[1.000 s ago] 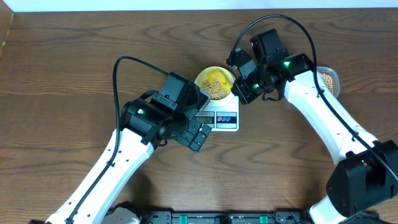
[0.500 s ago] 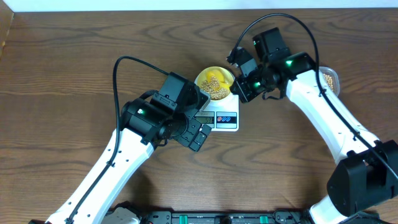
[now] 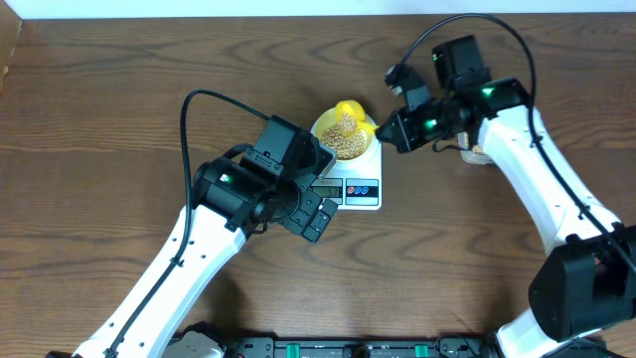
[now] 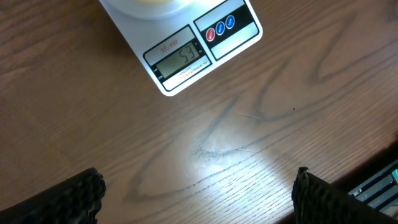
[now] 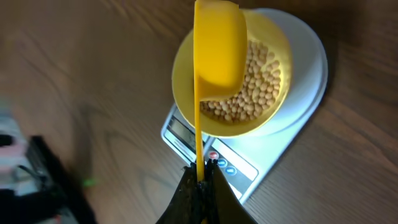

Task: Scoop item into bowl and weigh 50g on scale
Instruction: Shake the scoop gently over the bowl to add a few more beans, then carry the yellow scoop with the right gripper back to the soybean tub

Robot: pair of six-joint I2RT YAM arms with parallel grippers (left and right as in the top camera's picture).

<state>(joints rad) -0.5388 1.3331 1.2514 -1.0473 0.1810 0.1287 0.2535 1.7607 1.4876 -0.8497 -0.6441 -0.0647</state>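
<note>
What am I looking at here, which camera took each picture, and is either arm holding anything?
Two white robot arms work at a wooden table. One picture looks down from above; the other two come from cameras on each wrist. On the table sits a white scale, carrying a pale-yellow bowl of beans. The right hand is shut on the handle of a yellow scoop, held over the bowl. The left hand is open and empty, above the table by the scale.
</note>
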